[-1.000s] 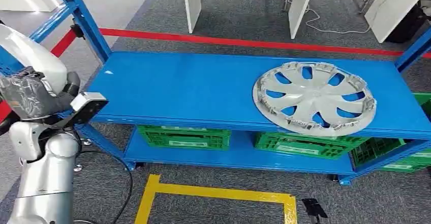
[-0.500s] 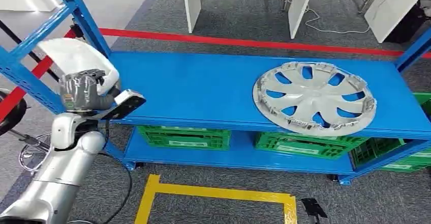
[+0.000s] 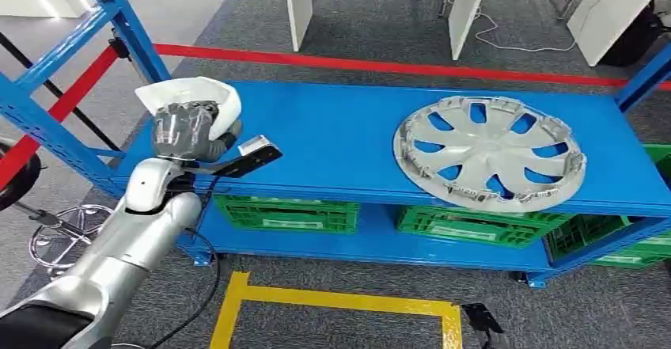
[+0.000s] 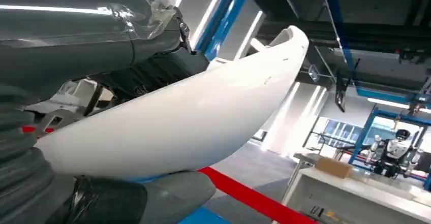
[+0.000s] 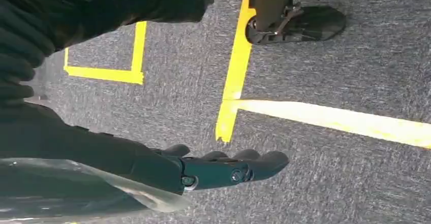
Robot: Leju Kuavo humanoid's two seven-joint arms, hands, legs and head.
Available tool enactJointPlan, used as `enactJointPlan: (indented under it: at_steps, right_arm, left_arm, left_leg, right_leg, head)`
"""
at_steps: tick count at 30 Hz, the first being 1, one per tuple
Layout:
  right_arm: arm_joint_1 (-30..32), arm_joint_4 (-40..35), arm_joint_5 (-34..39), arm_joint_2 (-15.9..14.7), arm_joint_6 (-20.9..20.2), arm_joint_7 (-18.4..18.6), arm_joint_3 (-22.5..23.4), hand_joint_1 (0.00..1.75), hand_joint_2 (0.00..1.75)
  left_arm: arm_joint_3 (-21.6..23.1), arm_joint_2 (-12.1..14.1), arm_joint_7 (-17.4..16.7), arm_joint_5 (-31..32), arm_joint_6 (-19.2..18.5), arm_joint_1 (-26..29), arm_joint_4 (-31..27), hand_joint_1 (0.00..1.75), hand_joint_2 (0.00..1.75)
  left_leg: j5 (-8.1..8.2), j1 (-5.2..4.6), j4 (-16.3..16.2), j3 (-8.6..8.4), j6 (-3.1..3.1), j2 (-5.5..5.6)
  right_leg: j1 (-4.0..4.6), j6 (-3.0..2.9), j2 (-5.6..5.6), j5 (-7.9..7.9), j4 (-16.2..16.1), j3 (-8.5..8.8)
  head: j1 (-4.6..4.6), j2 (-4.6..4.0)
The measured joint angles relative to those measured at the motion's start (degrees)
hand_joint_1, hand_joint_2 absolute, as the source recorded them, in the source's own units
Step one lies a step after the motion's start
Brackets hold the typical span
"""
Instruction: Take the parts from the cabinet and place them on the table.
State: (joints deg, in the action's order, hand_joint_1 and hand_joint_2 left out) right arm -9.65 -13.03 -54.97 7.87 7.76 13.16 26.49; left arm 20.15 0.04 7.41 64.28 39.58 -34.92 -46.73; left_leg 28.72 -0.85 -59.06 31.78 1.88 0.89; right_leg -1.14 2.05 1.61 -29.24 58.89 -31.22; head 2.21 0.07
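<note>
1. The left robot hand [image 3: 183, 130] is clamped on a curved white panel [image 3: 190, 96], holding it above the left end of the blue tabletop [image 3: 316, 143].
2. The right robot hand [image 5: 223, 168] hangs over the grey floor [image 5: 325, 71] with fingers stretched out and slightly apart, holding nothing.
3. A silver hubcap [image 3: 489, 151] lies flat on the right part of the tabletop, well apart from the panel.
4. In my judgement the step in hand is setting the panel down. It should go well if the panel is lowered onto the bare blue area left of the hubcap, inside the front edge, and let go only once it rests steadily.
5. In the left wrist view the panel [image 4: 193, 117] is a long, bowed shell; its long axis runs out from the palm to a narrowing tip.
6. In the head view that axis lies roughly across the tabletop's left end, with the panel raised, not flat.
</note>
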Motion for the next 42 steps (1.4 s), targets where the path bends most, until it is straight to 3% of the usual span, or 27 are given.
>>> enactJointPlan:
  at_steps: [15, 25, 37, 42]
  right_arm:
    - [-0.4, 0.2, -0.4, 0.5, -0.3, 0.1, -0.4, 0.0, 1.75]
    - [-0.7, 0.2, 0.2, 0.5, 0.1, 0.1, -0.3, 0.0, 1.75]
    - [-1.0, 0.2, 1.0, 0.5, 0.4, -0.2, -0.3, 0.0, 1.75]
    - [-1.2, 0.3, 2.0, 0.6, 0.5, -0.8, -0.2, 0.0, 1.75]
  left_arm:
    - [5.5, -3.4, 2.3, -3.8, 0.0, -2.5, 1.8, 1.75, 1.75]
    - [10.5, -3.2, 2.3, -6.1, 0.2, -2.4, 0.1, 1.75, 1.75]
    - [12.8, -3.1, 3.0, -4.4, 0.2, -0.8, -4.3, 1.75, 1.75]
    - [13.2, -2.8, 3.5, -2.1, 0.2, -0.1, -6.5, 1.75, 1.75]
  left_leg:
    - [0.0, 0.0, 0.0, 0.03, 0.0, 0.02]
    - [0.0, 0.0, 0.0, 0.07, 0.0, 0.03]
    - [0.0, 0.0, 0.0, 0.09, 0.0, 0.03]
    - [-0.62, -0.38, -0.1, 0.43, 1.02, 0.07]
  right_leg:
    - [0.0, 0.0, -0.02, 0.0, 0.0, -0.01]
    - [0.0, 0.01, -0.04, 0.0, 0.0, -0.02]
    - [0.0, 0.02, -0.04, 0.01, 0.0, -0.04]
    - [-0.38, 1.17, 0.07, 0.95, -0.7, -0.11]
  head:
    - [-0.02, 0.02]
    - [-0.02, 0.0]
    - [-0.02, 0.0]
    - [0.04, 0.0]
